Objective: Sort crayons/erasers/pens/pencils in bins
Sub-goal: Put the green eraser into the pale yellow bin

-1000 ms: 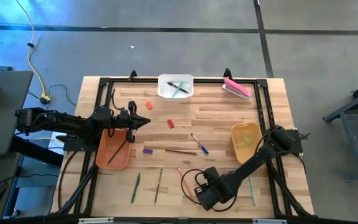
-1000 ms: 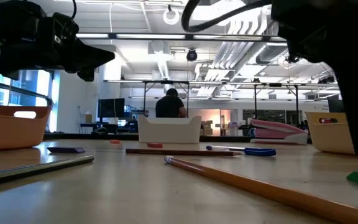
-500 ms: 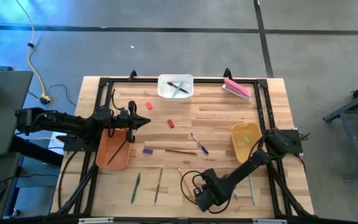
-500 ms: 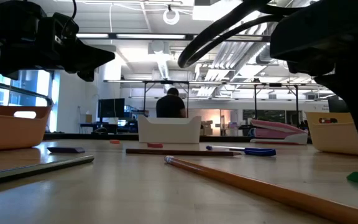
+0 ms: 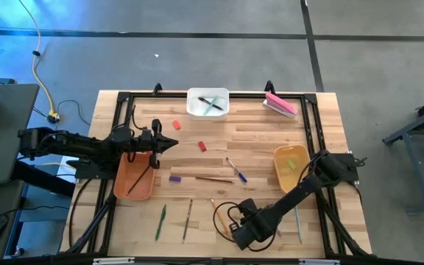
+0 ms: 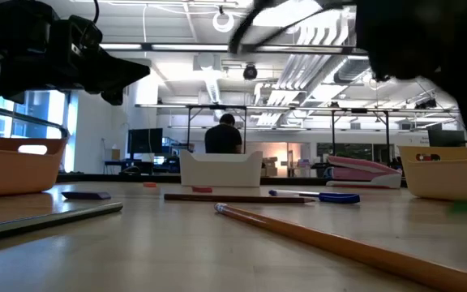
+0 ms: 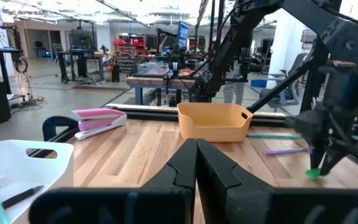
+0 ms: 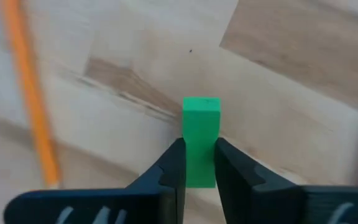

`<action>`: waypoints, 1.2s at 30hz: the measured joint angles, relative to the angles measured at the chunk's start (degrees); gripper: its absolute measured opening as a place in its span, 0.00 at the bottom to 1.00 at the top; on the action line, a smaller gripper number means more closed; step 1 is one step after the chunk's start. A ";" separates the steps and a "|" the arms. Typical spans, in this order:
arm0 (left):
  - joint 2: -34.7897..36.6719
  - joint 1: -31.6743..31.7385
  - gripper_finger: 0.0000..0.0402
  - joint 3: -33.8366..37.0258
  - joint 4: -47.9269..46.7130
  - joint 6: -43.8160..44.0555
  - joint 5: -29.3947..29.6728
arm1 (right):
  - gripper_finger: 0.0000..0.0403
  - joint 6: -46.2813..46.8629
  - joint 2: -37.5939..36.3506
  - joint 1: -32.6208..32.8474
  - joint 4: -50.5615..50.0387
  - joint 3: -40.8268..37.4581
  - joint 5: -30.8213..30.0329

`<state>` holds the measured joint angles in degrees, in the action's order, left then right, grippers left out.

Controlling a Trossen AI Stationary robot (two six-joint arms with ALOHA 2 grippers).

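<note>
Right now the right gripper (image 8: pixel 199 163) is low over the near edge of the table (image 5: pixel 249 132), and its two dark fingers (image 8: pixel 171 163) are pinched onto a short green eraser (image 8: pixel 201 138), one pad on each long side. The piece pokes out ahead of the tips, gripped near its back end, which looks like a sensible hold for carrying something so stubby. An orange pencil (image 8: pixel 33 93) lies just beside it on the boards, untouched, so the arm has gone for the eraser alone.

From above, the right arm reaches in from the mustard yellow bin (image 5: pixel 291 166), its likely drop-off point, I'd judge, since something pale green already sits inside. Whether the eraser is clear of the wood I cannot tell.

The left gripper (image 7: pixel 196 163) hovers over the far end of the orange-brown bin (image 5: pixel 135 175), fingers pressed together on nothing; it seems to be waiting. A dark stick lies slantwise in that bin.

The white bin (image 5: pixel 208 102) at the far edge holds a black pen (image 5: pixel 209 101) and a teal pen (image 5: pixel 214 107) crossed over each other. Loose on the table: two red erasers (image 5: pixel 176 125), a purple eraser (image 5: pixel 174 178), a blue pen (image 5: pixel 236 171), a brown pencil (image 5: pixel 213 179) and a green pencil (image 5: pixel 160 221). The pink block (image 5: pixel 280 104) sits at the far right corner.
</note>
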<state>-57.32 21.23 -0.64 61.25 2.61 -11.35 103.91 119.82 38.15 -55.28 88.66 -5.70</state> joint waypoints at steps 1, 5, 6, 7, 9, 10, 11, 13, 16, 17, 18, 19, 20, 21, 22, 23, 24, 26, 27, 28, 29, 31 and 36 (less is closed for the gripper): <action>0.00 0.00 0.00 0.00 0.36 0.19 0.00 | 0.14 -0.60 -1.05 0.00 -0.26 0.04 -0.16; 0.00 0.00 0.00 0.00 0.75 0.39 0.00 | 0.14 -2.53 -4.12 -0.36 -2.76 0.09 -1.36; 0.00 0.00 0.00 0.00 0.82 0.35 -0.01 | 0.14 -3.11 -5.20 -0.51 -4.04 0.07 -1.85; 0.00 0.00 0.00 0.00 0.92 0.35 0.00 | 0.14 -3.44 -6.60 -0.66 -5.43 0.08 -2.35; 0.00 0.00 0.00 0.00 1.31 0.45 0.00 | 0.14 -3.50 -8.92 -1.19 -9.74 0.20 -2.85; 0.00 0.00 0.00 0.00 1.70 0.76 0.01 | 0.14 -3.84 -10.08 -1.47 -12.47 0.19 -2.94; 0.00 0.00 0.00 -0.01 2.00 1.06 0.01 | 0.14 -4.10 -11.16 -1.80 -15.43 0.17 -3.03; 0.00 0.00 0.00 -0.02 1.97 1.27 0.02 | 0.14 -5.77 -13.80 -2.57 -20.55 0.15 -3.13; 0.00 0.00 0.00 -0.02 1.95 1.29 0.02 | 0.14 -10.17 -17.42 -4.20 -28.03 -0.25 -3.23; 0.00 0.00 0.00 -0.02 1.96 1.29 0.02 | 0.14 -11.68 -18.90 -4.88 -29.61 -1.07 -3.25; 0.00 0.00 0.00 -0.02 1.95 1.29 0.02 | 0.14 -13.10 -20.55 -5.63 -30.29 -2.30 -3.24; 0.00 0.00 0.00 -0.02 1.95 1.42 0.02 | 0.14 -14.40 -22.47 -6.43 -30.42 -4.00 -3.26; 0.00 0.00 0.00 -0.02 1.95 1.68 0.02 | 0.14 -15.48 -24.53 -7.18 -30.17 -6.30 -3.32; 0.00 0.00 0.00 -0.02 1.97 1.71 0.02 | 0.14 -16.33 -26.61 -8.00 -29.44 -8.97 -3.41; 0.00 0.00 0.00 -0.02 1.95 1.71 0.02 | 0.14 -17.20 -28.85 -8.83 -27.95 -12.06 -3.43; 0.00 0.00 0.00 -0.02 1.95 1.71 0.02 | 0.14 -17.86 -31.21 -9.60 -26.06 -15.52 -3.43; 0.00 0.00 0.00 -0.02 1.95 1.71 0.02 | 0.14 -18.72 -33.52 -10.41 -23.80 -19.10 -3.40; 0.00 0.00 0.00 -0.02 1.95 1.71 0.02 | 0.14 -20.19 -38.15 -12.24 -19.45 -26.52 -2.94; 0.00 0.00 0.00 -0.02 1.95 1.73 0.02 | 0.14 -20.61 -40.31 -13.28 -17.50 -29.99 -2.66; 0.00 0.00 0.00 -0.02 1.95 1.73 0.02 | 0.14 -21.22 -42.49 -14.37 -15.52 -33.41 -2.54; 0.00 0.00 0.00 -0.02 1.95 1.75 0.02 | 0.14 -21.74 -44.41 -15.42 -13.34 -36.50 -2.57; 0.00 0.00 0.00 -0.02 1.95 1.88 0.02 | 0.14 -22.45 -47.73 -17.38 -9.49 -41.89 -2.56; 0.00 0.00 0.00 -0.02 1.97 1.90 0.02 | 0.14 -22.82 -51.89 -21.12 -0.88 -52.95 0.23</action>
<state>-57.32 21.23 -0.67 63.22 4.51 -11.33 81.09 67.93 17.03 -56.17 35.71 -5.47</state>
